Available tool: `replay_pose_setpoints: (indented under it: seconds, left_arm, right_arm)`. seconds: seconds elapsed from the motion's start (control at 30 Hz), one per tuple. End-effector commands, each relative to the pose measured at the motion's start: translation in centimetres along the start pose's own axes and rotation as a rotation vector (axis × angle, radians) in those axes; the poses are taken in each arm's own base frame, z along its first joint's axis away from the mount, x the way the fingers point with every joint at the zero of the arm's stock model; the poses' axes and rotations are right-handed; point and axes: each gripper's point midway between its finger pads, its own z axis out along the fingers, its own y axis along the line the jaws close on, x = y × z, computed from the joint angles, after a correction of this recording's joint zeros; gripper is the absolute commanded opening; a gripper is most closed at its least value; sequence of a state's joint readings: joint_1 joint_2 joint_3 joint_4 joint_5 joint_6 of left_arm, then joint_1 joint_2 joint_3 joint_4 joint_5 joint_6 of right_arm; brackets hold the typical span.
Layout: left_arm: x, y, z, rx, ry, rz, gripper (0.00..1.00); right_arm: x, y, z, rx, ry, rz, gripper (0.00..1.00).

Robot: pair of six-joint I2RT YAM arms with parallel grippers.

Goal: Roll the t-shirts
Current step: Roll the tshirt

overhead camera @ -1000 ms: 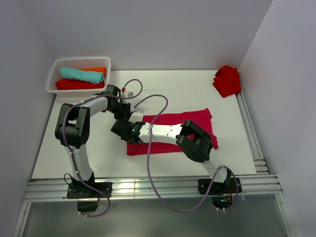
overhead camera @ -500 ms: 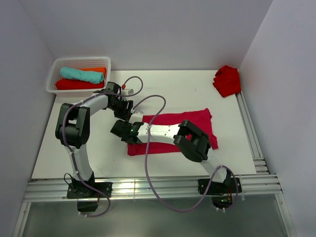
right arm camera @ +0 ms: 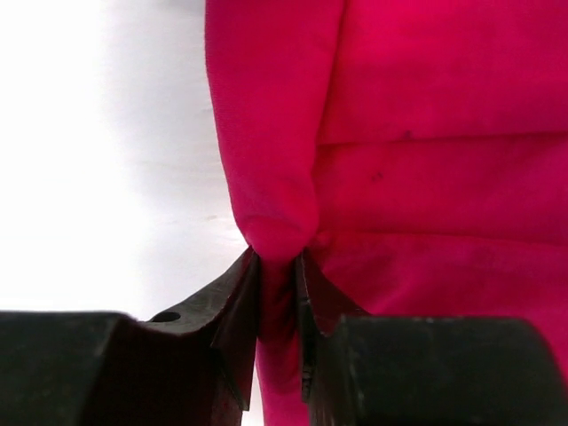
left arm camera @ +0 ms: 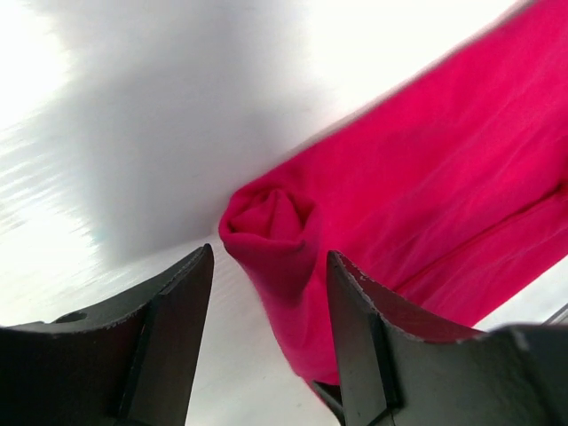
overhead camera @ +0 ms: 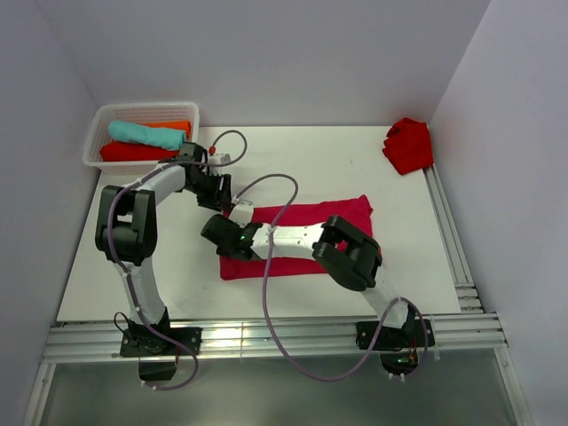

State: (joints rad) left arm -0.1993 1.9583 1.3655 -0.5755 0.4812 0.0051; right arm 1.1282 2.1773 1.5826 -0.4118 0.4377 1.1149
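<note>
Table [overhead camera: 133, 275]: white, with a metal rail [overhead camera: 266, 337] along the near edge.
Crimson t-shirt [overhead camera: 342, 211]: flat at mid-table, its left end rolled a little.
Right gripper [right arm camera: 277, 266]: pinched on that rolled edge.
Left gripper [left arm camera: 271, 275]: released, fingers spread either side of the roll's far end.
Basket [overhead camera: 96, 142]: white, at the far left; holds a teal roll [overhead camera: 146, 134], a red roll [overhead camera: 133, 153] and an orange cloth [overhead camera: 177, 126].
Scarlet t-shirt [overhead camera: 409, 144]: crumpled at the far right corner.
Walls [overhead camera: 266, 53]: pale grey, on three sides.

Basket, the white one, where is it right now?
In the overhead view, the basket sits at the table's far left corner, holding rolled shirts, just beyond the left gripper.
</note>
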Motion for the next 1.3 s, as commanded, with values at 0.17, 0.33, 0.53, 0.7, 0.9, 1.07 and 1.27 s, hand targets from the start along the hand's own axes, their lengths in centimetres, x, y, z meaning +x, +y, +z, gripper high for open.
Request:
replay_pose_setpoints:
  seconds: [0.17,0.33,0.53,0.7,0.9,1.07,1.27]
  left_arm:
    - [-2.8,2.5,-5.0,-0.002,-0.108,-0.005,0.59]
    - [-2.0,3.2,-5.7,-0.006,-0.105,0.006,0.6]
    - [-0.6,2.1,-5.3,0.062,-0.1,0.02,0.62]
    - [0.6,1.8,-3.9,0.12,-0.08,-0.001,0.63]
    - [2.1,1.8,-1.7,0.183,-0.051,-0.044,0.62]
    - [2.4,2.6,-0.2,0.138,-0.027,-0.096,0.51]
    - [2.2,2.9,0.5,-0.01,-0.024,-0.055,0.43]
  right_arm:
    - [1.6,5.3,0.6,-0.49,0.173,0.159,0.12]
    - [1.5,4.3,1.0,-0.545,0.208,0.298,0.12]
    - [1.6,2.8,1.2,-0.53,0.233,0.389,0.12]
    - [1.6,1.9,1.2,-0.531,0.237,0.431,0.13]
    - [1.8,1.6,1.3,-0.55,0.254,0.467,0.13]
    - [1.8,0.9,1.6,-0.512,0.246,0.465,0.23]
    - [0.8,-1.2,1.6,-0.344,0.156,0.372,0.48]
